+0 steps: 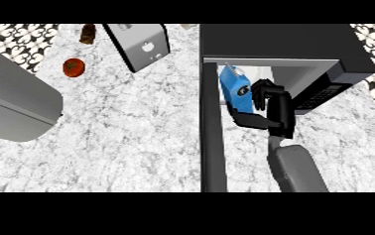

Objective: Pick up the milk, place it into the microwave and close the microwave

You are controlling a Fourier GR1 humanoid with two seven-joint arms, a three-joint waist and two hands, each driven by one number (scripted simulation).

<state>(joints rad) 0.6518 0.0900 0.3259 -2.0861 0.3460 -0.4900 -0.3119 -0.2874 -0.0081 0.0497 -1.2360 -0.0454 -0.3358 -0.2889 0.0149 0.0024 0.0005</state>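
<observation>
A blue milk carton [236, 89] is held upright at the mouth of the open microwave [293, 45], just inside its left side. My right hand [265, 105] is curled round the carton from the right, thumb below it. The microwave door [212, 130] stands open, running toward me as a dark strip left of the carton. My left hand does not show.
A grey toaster [139, 44] stands at the back centre. A red tomato [73, 66] and a brown item [88, 33] lie back left. A large grey curved object [22, 105] fills the left edge. White marbled counter [132, 130] spreads between them.
</observation>
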